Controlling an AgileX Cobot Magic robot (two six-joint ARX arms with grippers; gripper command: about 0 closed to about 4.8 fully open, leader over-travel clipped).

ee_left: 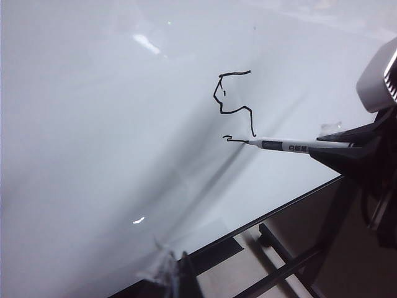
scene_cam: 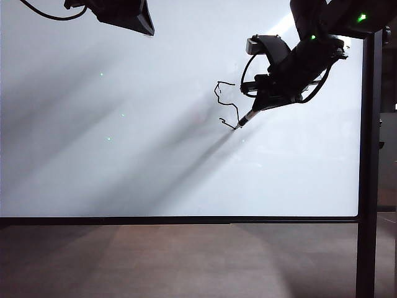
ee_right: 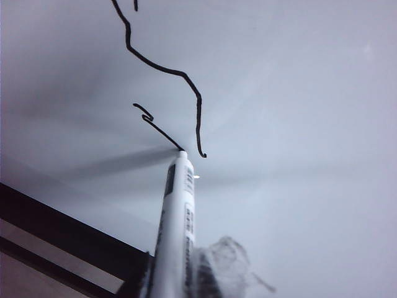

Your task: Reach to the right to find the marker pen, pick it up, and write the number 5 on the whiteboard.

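Note:
The whiteboard (scene_cam: 124,155) fills most of the exterior view. My right gripper (scene_cam: 260,105) reaches in from the upper right, shut on the marker pen (scene_cam: 245,119). The pen's black tip touches the board at the end of a short low stroke. Just above it stands the wobbly black number 5 (scene_cam: 236,107). The right wrist view shows the pen (ee_right: 177,217) running up from the gripper (ee_right: 177,287) to that stroke, under the 5 (ee_right: 155,65). The left wrist view sees the pen (ee_left: 291,146), the 5 (ee_left: 248,108) and the board (ee_left: 93,124). My left gripper (scene_cam: 124,15) hangs at the top left, shut and empty.
A thin black frame (scene_cam: 180,220) runs along the board's lower edge, and a black upright post (scene_cam: 370,155) stands at its right side. Brown floor lies below. Black stand legs (ee_left: 291,273) show under the board in the left wrist view.

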